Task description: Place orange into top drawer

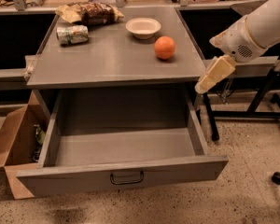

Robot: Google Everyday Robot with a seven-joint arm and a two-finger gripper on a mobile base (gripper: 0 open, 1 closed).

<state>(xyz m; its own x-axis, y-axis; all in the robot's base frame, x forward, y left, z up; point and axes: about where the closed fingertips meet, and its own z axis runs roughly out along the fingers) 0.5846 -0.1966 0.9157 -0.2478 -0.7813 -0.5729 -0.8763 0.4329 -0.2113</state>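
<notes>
My tool hangs off the right edge of the worktop, just beside its front right corner and pointing down and to the left. From this angle I cannot tell how far open it is. It has hold of nothing that I can see.

The orange sits on the worktop to the left of my tool and a little farther back, near the right edge. It is apart from my tool, with bare grey surface and the worktop's edge between them.

The top drawer is pulled out, below my tool and to its left. Its right side wall runs almost under the tool's tip, and its dark handle sits at the middle of the front panel.

Beyond the orange, farther left and back from my tool, stands a white bowl. Farther left still lie a can on its side and a snack bag. A cardboard box stands on the floor at the drawer's far left side, well apart from my tool.
</notes>
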